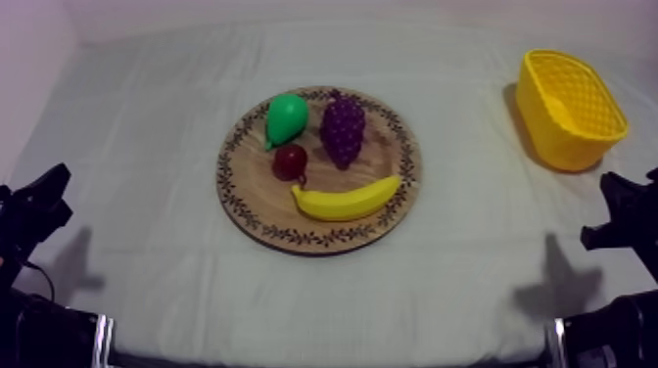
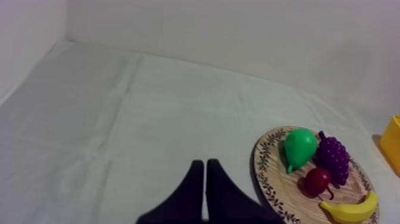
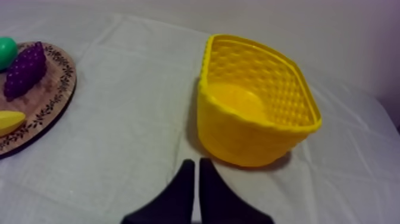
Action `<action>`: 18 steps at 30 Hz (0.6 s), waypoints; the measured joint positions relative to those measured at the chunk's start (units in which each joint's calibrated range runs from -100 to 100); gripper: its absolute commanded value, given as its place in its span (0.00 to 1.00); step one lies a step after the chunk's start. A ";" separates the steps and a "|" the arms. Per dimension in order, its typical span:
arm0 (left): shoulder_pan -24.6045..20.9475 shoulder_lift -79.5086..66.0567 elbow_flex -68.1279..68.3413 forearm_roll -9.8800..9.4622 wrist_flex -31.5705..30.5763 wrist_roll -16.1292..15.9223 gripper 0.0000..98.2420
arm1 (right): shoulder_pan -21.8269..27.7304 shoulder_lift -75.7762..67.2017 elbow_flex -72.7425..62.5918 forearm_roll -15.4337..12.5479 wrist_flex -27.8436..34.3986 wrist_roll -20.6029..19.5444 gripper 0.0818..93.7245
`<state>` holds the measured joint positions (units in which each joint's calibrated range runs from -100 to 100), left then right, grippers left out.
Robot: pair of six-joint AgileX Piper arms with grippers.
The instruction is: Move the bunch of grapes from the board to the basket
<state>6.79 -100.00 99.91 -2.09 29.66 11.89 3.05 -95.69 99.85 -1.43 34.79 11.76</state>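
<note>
Grey-white cloth covers the table. Left gripper [image 2: 205,162]: fingers pressed together as a narrow wedge, holding nothing, off the left side of the wooden board [image 1: 257,201]. Right gripper [image 3: 195,161]: fingers likewise together and empty, off the board's right side. Bunch of grapes [image 1: 343,129]: lying on the board's far half, slightly right of its centre, with the stem toward the far rim and the long axis running from that rim toward the board's middle. Sharing the board: pear [image 1: 286,117] at far left, small red fruit [image 1: 290,161] near the centre, banana [image 1: 348,203] along the near side. Yellow basket [image 1: 556,137]: well apart from the board, beyond its right side. Judgement: the right arm, on the basket's side of the board, is the better placed; its jaws must part, then close across the bunch's short axis.
</note>
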 measured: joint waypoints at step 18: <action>0.00 0.00 0.00 0.00 0.00 0.00 0.00 | 0.00 0.00 0.00 0.05 0.25 0.04 0.01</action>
<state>6.79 -100.00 99.91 -2.09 29.66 11.89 3.05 -95.69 99.85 -1.38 35.04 11.80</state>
